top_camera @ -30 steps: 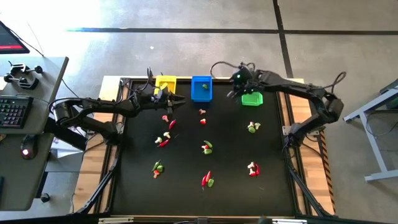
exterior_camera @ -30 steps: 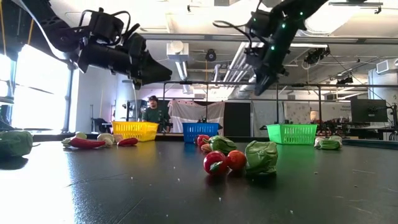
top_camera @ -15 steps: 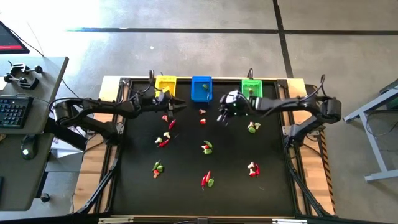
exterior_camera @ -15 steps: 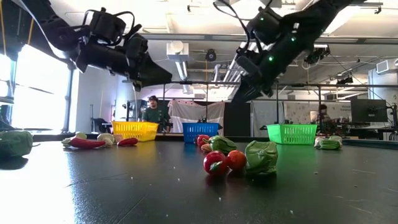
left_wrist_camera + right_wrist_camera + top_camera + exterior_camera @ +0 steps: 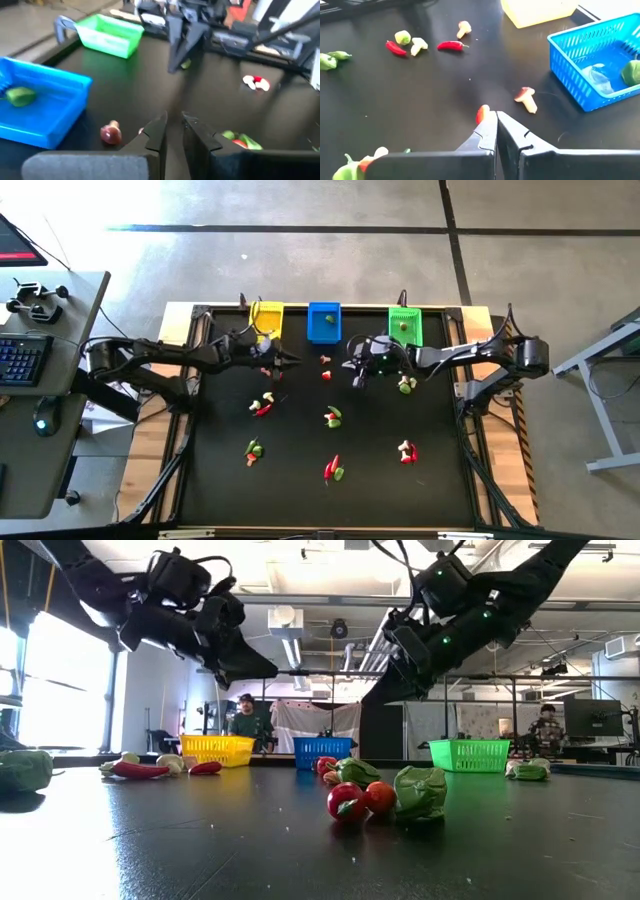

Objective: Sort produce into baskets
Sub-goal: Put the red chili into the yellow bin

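Observation:
Three baskets stand in a row at the far edge: yellow [image 5: 266, 314], blue [image 5: 324, 322] with a green piece [image 5: 630, 73] inside, and green [image 5: 405, 326]. Toy produce lies scattered on the black table: a mushroom piece [image 5: 526, 98], a small red piece [image 5: 481, 113], red chillies [image 5: 451, 45] and green pieces [image 5: 333, 417]. My right gripper [image 5: 353, 377] is shut and empty, hovering just right of the red piece. My left gripper [image 5: 290, 361] hovers near the yellow basket, on its near right side, empty, with a narrow gap between its fingers [image 5: 173, 117].
More produce lies toward the near half of the table [image 5: 333, 468] and at the right [image 5: 406, 385]. The two grippers face each other across the middle of the far half. People stand in the room beyond the table [image 5: 240, 715].
My right gripper has swung from above the green basket toward the table's left and near edge and come down a little, still well above the table. My left gripper has moved from beside the yellow basket a little toward the right and near edge.

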{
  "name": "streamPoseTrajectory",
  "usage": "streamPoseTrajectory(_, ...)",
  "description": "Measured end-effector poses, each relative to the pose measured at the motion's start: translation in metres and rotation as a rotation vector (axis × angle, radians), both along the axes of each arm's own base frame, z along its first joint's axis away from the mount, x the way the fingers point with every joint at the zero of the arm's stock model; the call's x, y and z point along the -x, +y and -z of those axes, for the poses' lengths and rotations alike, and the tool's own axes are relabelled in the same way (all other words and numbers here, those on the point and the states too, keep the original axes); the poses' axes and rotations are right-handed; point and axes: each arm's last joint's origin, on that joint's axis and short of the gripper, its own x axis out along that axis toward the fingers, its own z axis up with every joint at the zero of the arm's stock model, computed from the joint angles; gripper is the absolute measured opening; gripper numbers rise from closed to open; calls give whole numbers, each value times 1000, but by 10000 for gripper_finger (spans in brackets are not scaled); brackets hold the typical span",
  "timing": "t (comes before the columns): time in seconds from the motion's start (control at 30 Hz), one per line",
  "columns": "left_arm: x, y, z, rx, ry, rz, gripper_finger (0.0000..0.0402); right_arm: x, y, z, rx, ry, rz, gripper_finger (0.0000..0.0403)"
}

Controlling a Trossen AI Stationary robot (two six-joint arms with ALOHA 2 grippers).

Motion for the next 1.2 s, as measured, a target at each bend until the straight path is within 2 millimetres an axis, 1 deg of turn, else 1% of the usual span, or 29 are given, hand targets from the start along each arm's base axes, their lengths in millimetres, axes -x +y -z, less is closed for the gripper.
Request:
streamPoseTrajectory(0.2, -12, -19, -5, -38, 176, 43, 26, 0, 0, 0, 33, 7, -21, 0)
streamPoseTrajectory(0.4, -17, -47, -10, -11, 333, 157, 30, 0, 0, 0, 76, 17, -55, 0)
streamPoseTrajectory(0.57, -13, -69, -12, 45, 522, 208, 44, 0, 0, 0, 108, 24, -76, 0)
streamPoseTrajectory(0.73, -3, -92, -11, 63, 707, 168, 73, 0, 0, 0, 107, 25, -75, 0)
streamPoseTrajectory(0.87, 3, -108, -9, 115, 778, 129, 101, 0, 0, 0, 107, 25, -76, 0)
streamPoseTrajectory(1.03, 8, -117, -6, 135, 822, 34, 130, 0, 0, 0, 108, 25, -76, 0)
streamPoseTrajectory(1.2, 5, -114, 5, 135, 879, 1, 137, 0, 0, 0, 111, 18, -76, 0)
